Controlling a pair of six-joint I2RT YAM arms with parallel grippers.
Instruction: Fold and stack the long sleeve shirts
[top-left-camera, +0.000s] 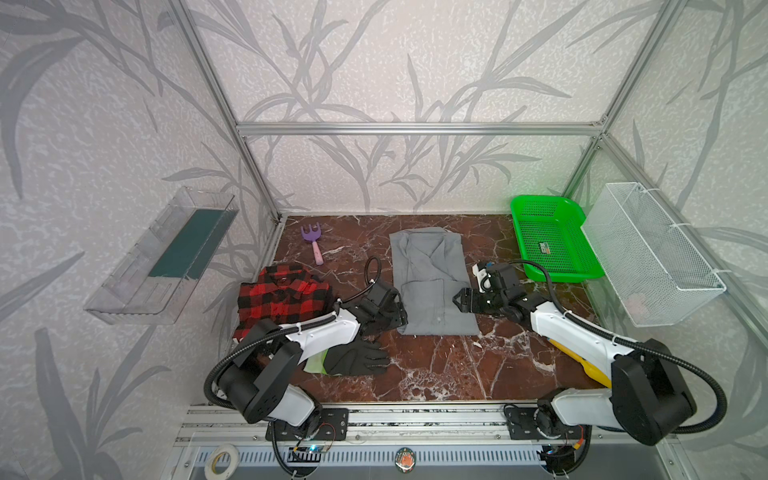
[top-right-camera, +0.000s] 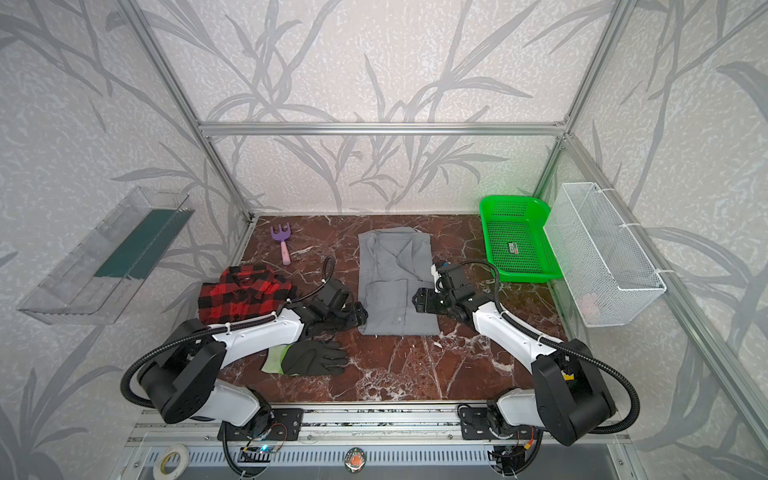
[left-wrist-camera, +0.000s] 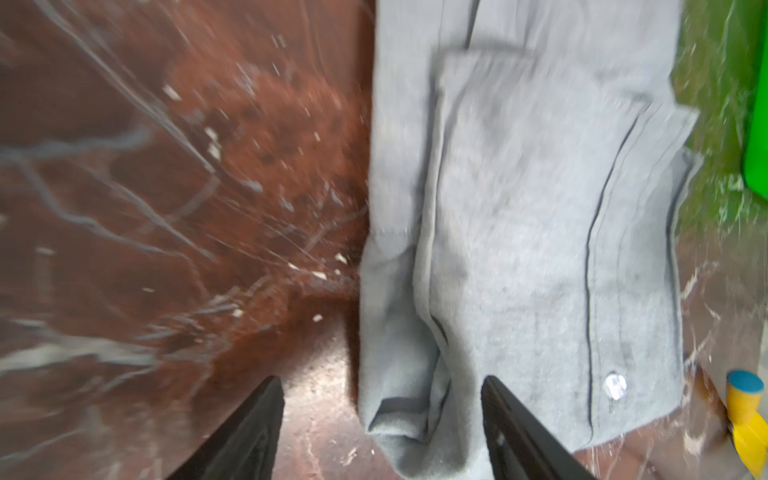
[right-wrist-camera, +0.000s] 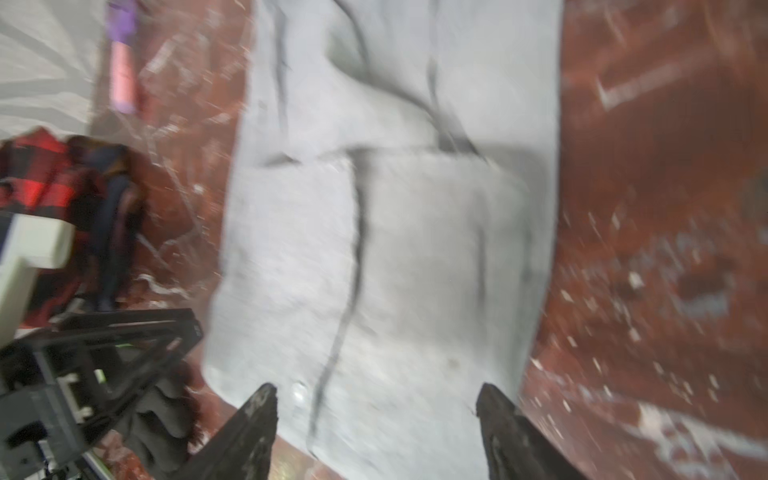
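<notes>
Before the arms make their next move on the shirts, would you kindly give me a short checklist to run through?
1. The left gripper is open and empty: ok.
2. The right gripper is open and empty: ok.
3. The grey shirt is folded flat: ok.
4. The plaid shirt is fully folded: cannot tell, partly hidden.
5. The shirts are stacked: not ok, they lie apart.
6. The glove is clear of the grey shirt: ok.

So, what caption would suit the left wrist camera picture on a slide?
Left gripper, open, poised over one edge of the folded grey shirt on the marbled table.
</notes>
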